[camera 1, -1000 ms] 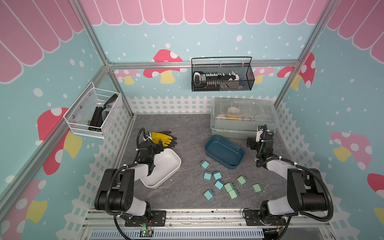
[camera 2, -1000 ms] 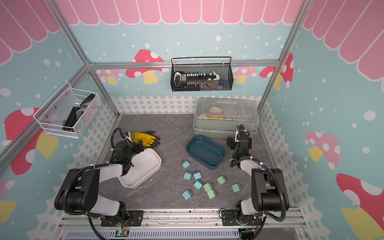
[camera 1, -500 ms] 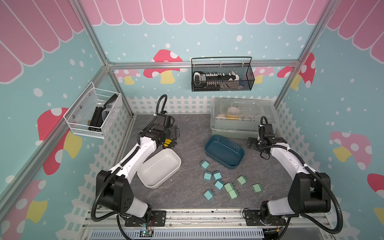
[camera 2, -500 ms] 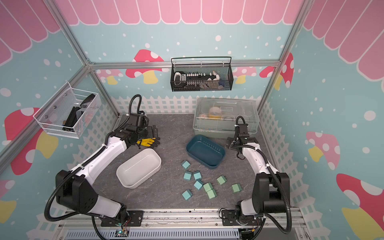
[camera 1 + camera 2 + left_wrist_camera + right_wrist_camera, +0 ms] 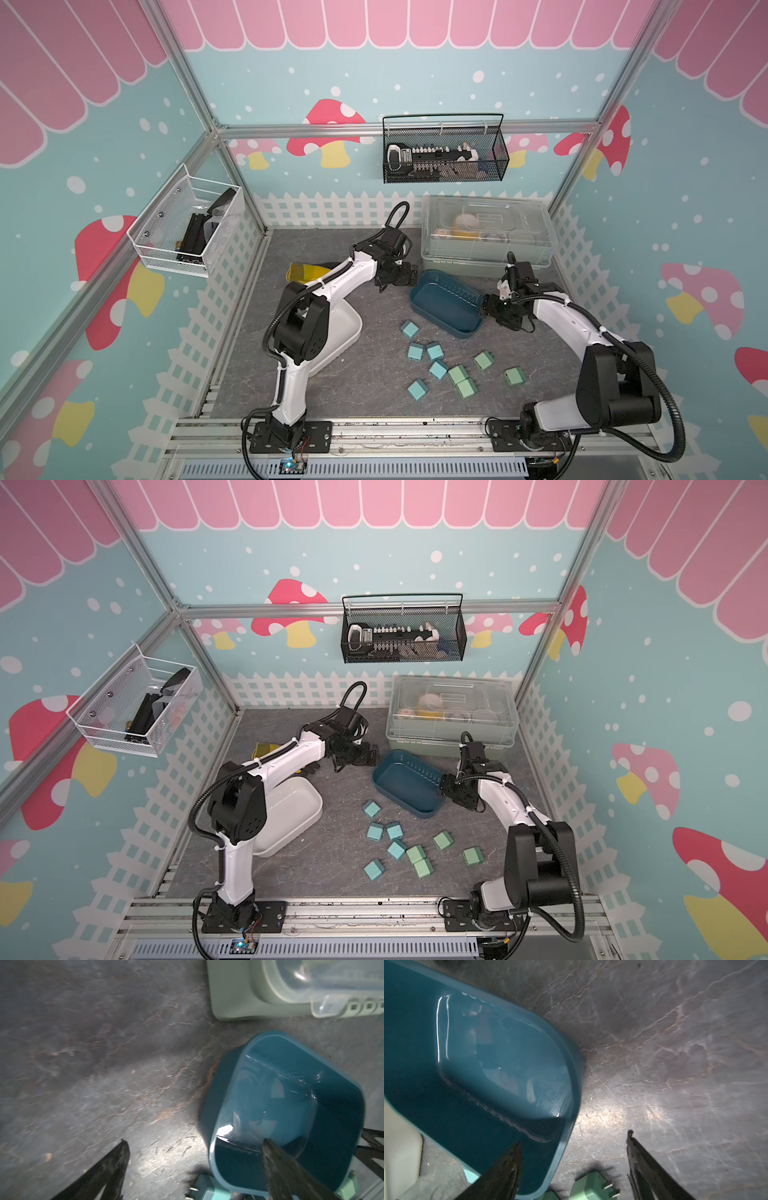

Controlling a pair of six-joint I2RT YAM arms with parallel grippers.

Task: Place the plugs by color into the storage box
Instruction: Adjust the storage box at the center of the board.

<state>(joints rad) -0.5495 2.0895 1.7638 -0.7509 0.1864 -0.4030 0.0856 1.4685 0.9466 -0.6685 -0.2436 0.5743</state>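
**Both tools spread at the dark blue bin, nine plugs loose on the counter**

In a top view, five light blue plugs (image 5: 434, 351) and four pale green plugs (image 5: 458, 374) lay scattered on the grey counter (image 5: 374, 399). They were near the dark blue bin (image 5: 444, 301) but outside it, and two of the green ones touched. The white bin (image 5: 345, 328) sat by the left arm, partly hidden by it. Both bins looked empty. The left tool (image 5: 395, 276) hung at one short end of the dark blue bin and the right tool (image 5: 492, 309) at the other. One clear lidded box (image 5: 486, 232) stood closed at the back, and one yellow glove (image 5: 305, 272) lay behind the left arm.

In the left wrist view, the left tool (image 5: 195, 1141) was spread wide, with one finger above the bin's hollow and the other over bare counter. It pinched nothing.

In the right wrist view, the right tool (image 5: 574, 1138) was also spread, astride the bin's rim but not visibly pressed on it. A green plug lay close by, showing two short prongs.

The plugs looked light, stiff and smooth-sided, so they would probably skid or tip if nudged. The best hold would be across two flat opposite faces of the body, never the prongs. The touching green pair would be best approached from their free sides.
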